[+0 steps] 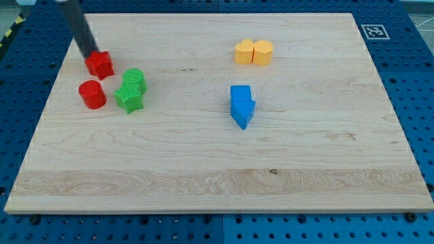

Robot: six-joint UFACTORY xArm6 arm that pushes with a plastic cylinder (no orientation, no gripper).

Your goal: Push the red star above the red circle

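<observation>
Board (203, 169): pale wood, lying on a blue pegboard (407, 41). A square black-and-white marker (372, 31) sits by the board's top right corner; I read no letters or brand anywhere.

Rod: I have no claw, so there is nothing to open or clench. My tip (90, 55) touches the upper left edge of the red star (100, 65).

Red star: near the view's left, just above the red circle (92, 94) and slightly to its right, with a small gap between them.

Green pair: green circle (134, 80) touching the green star (128, 97), right of the reds.

Yellow pair (253, 52): two blocks touching, upper centre.

Blue pair (241, 106): two blocks touching, mid-board; shapes unclear.
</observation>
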